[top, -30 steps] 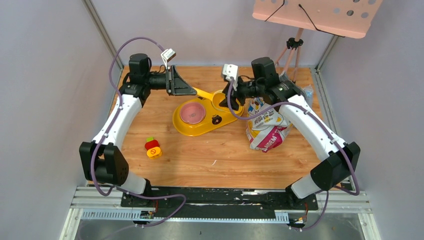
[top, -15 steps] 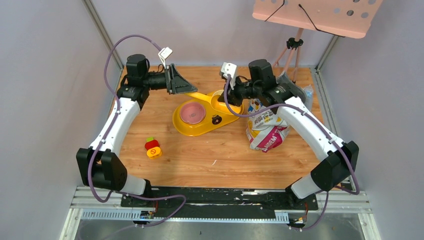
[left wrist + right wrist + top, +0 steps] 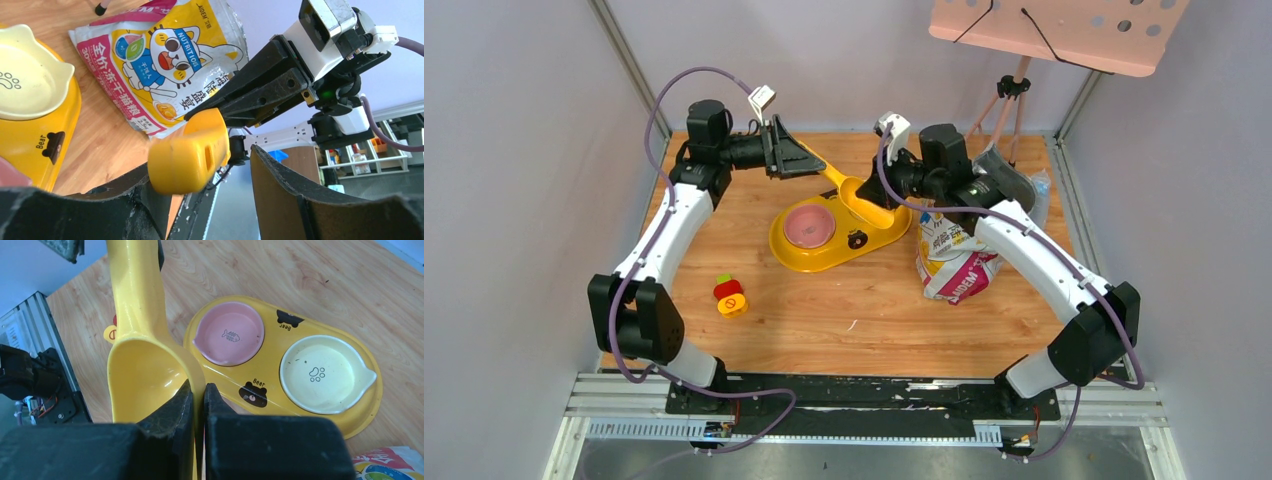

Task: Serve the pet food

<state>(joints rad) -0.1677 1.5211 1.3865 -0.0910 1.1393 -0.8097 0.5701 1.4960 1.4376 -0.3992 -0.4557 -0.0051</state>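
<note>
Boxing in a wooden bench (image 3: 824,315) with plain lilac-grey walls (image 3: 514,150), propping a pink perforated board (image 3: 1064,35) on a tripod (image 3: 1008,100) beyond the far right corner, lighting everything evenly.

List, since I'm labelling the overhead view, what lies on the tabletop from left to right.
The red and yellow toy → pink bowl in the yellow feeder → printed food bag. The yellow scoop, held above the feeder, overlaps it and is left out.

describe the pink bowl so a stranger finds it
On the wooden table lies a yellow feeder tray. Of its two bowls, the pink bowl, nearer the left arm, has a fish drawing; the cream bowl has a paw print.
</note>
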